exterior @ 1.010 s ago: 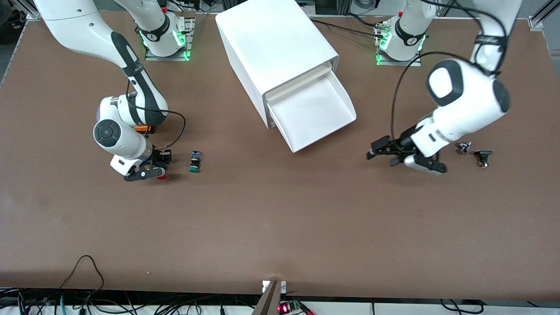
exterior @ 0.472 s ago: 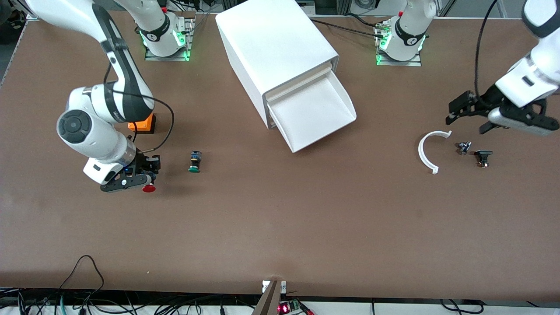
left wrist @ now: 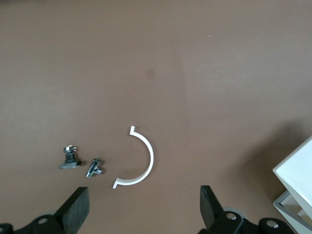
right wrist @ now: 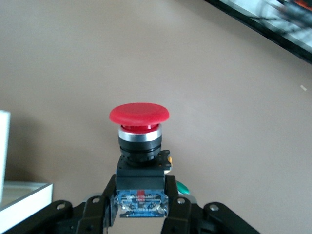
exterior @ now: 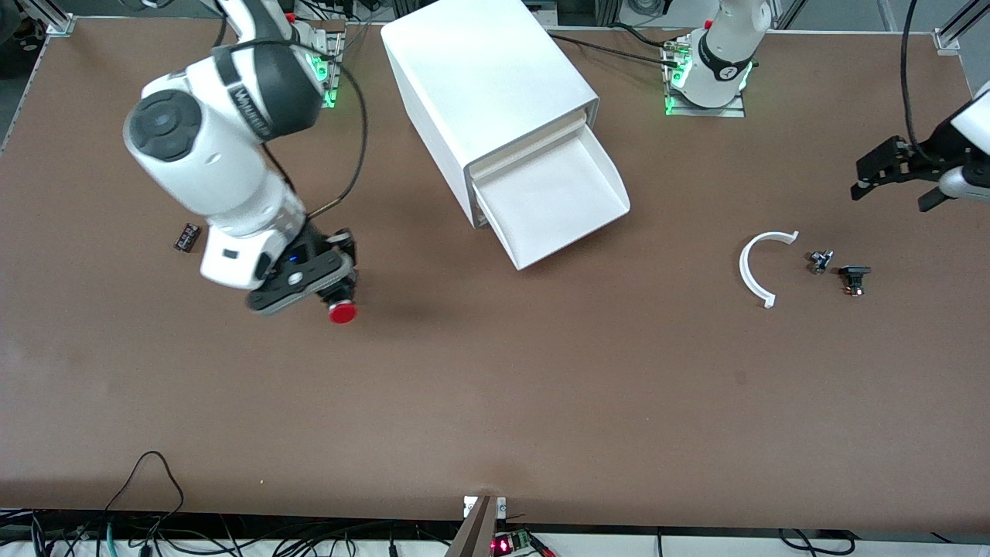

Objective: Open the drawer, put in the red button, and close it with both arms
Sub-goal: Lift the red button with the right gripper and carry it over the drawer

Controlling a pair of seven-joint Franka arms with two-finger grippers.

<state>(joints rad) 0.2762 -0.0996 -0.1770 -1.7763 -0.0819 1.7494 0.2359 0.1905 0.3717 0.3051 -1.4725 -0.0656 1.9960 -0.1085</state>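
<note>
The lowest drawer of the white cabinet stands pulled out and empty. My right gripper is shut on the black-and-blue body of the red button and holds it up over the table, toward the right arm's end from the drawer. In the right wrist view the red button sits upright, with my right gripper clamped on its block. My left gripper is open and empty, up over the left arm's end of the table. It also shows wide open in the left wrist view.
A white curved strip and two small dark parts lie at the left arm's end. A small black chip lies at the right arm's end. A green cap peeks out beneath my right gripper.
My right gripper has risen with the red button and carried it toward the drawer, now covering the green button. My left gripper has drawn back toward its end of the table.
</note>
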